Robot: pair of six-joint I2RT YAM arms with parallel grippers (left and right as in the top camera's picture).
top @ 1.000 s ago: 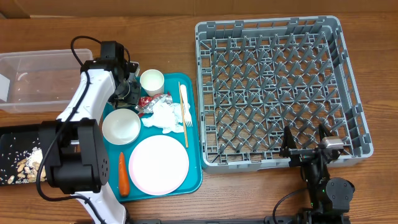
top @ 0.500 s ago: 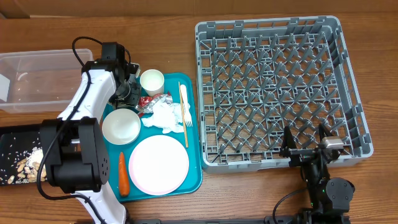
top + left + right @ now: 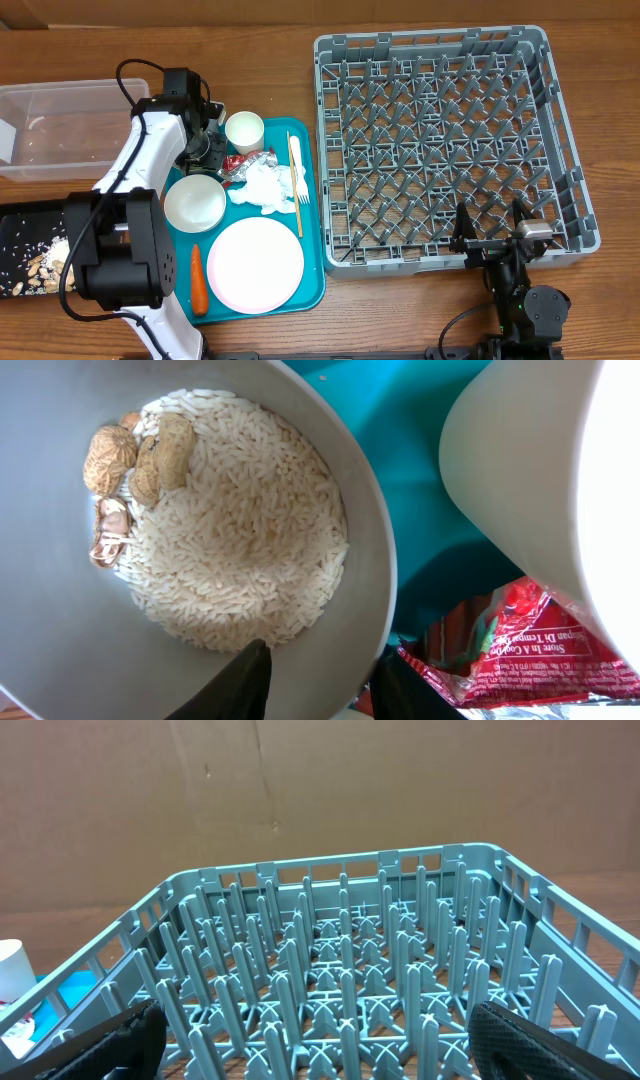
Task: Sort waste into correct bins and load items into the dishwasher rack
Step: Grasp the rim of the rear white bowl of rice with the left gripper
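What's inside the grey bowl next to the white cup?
The grey bowl holds a heap of white rice grains with a few peanuts in their shells at one edge. The rice covers the bowl's bottom, so anything buried beneath it cannot be seen.

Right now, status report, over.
Left claw astride grey bowl rim, grip unconfirmed. Bowl holds rice and peanuts. White cup close alongside. Right claw open by dishwasher rack.
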